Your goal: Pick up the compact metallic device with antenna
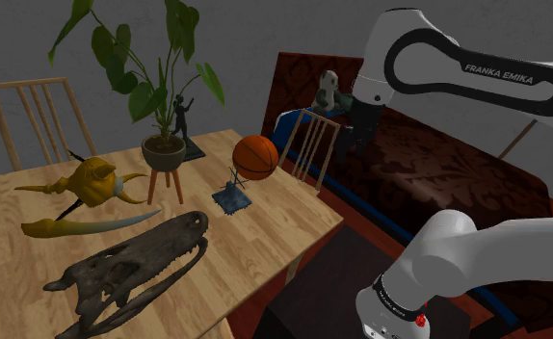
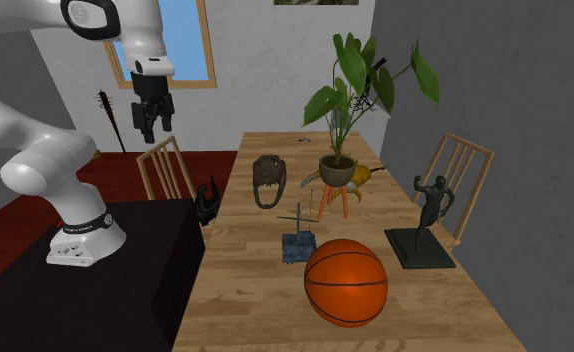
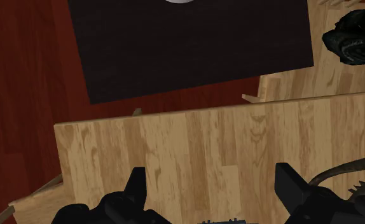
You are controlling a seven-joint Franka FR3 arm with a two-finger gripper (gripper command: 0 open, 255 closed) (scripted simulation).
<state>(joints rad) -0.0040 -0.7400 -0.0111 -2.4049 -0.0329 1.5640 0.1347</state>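
The device (image 1: 231, 198) is a small blue-grey metallic box with thin antenna rods. It stands on the wooden table (image 1: 265, 241) just beside the basketball. In the second exterior view the device (image 2: 297, 244) sits mid-table, between the ball and the plant stand. My gripper (image 2: 150, 128) hangs high over the table's side edge near a chair, well away from the device. In the shoulder view the gripper (image 1: 358, 137) is beyond the table's far corner. In the wrist view the fingers (image 3: 137, 183) stand wide apart over bare table wood, with nothing between them.
An orange basketball (image 2: 345, 282), a potted plant on a stand (image 2: 337, 165), a dark skull (image 1: 135, 265), a yellow horned figure (image 1: 92, 183) and a dark statue (image 2: 430, 215) crowd the table. Chairs (image 2: 165, 170) flank it. The black stand box (image 3: 187, 44) lies beside the table edge.
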